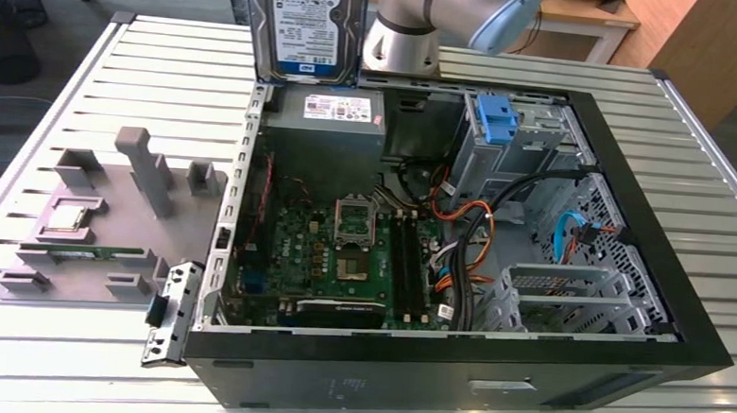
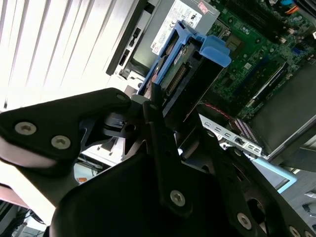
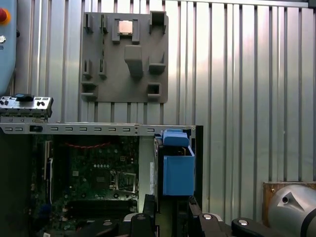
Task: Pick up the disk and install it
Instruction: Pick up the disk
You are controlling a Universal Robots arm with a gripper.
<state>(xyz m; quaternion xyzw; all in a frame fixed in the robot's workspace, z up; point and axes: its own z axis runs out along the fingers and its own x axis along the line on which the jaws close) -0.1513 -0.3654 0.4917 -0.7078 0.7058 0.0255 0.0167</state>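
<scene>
The disk [image 1: 305,28] hangs upright in the air over the back corner of the open computer case [image 1: 666,307], on the exterior view's left, its white-and-blue label facing the camera. In the second wrist view my gripper [image 2: 148,102] is shut on the disk [image 2: 190,74], its black fingers [image 2: 157,123] clamping the end of the drive, with the blue carrier rail pointing down toward the case. The first wrist view shows the blue carrier [image 3: 177,170] just beyond the gripper [image 3: 170,216], above the case's edge and the power supply side.
Inside the case lie the motherboard [image 1: 340,252], a grey power supply [image 1: 329,119] and a drive bay with a blue bracket [image 1: 497,119]. A grey fixture tray [image 1: 129,203] holding a square silver chip [image 1: 68,217] rests on the slatted metal table. A metal latch bracket [image 1: 171,310] sticks out from the case.
</scene>
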